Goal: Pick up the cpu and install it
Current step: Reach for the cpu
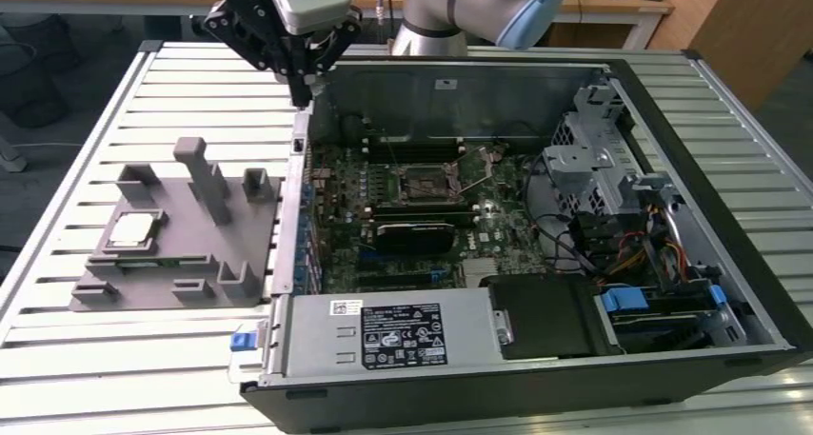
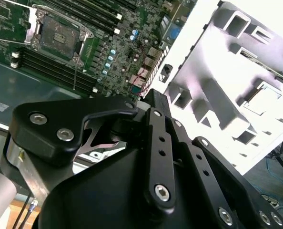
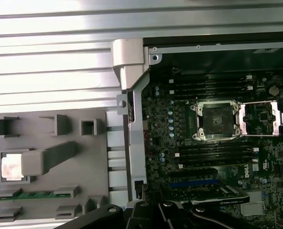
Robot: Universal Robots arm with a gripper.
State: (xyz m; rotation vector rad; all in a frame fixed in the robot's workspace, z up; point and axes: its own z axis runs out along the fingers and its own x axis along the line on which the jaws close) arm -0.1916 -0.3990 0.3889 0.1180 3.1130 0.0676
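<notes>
At the exterior view's left, we are seeing the cpu [image 1: 131,229] lying flat in the grey tray [image 1: 143,285], well apart from the open socket [image 1: 426,180] at mid-frame inside the computer case [image 1: 534,399]. Farther back, at upper left, the gripper [image 1: 303,96] is hovering above the case's wall, fingers pressed together, holding nothing.

A slatted metal table [image 1: 190,83] [image 3: 51,47] carried everything. Two things lay directly on it. An open desktop computer case [image 1: 508,92] [image 3: 132,143] lay on its side, covering most of the table's middle and the exterior view's right. A grey plastic tray [image 1: 204,264] [image 3: 65,181] with upright posts sat flat just beside the case, on the exterior view's left. Bare slats showed around both.
</notes>
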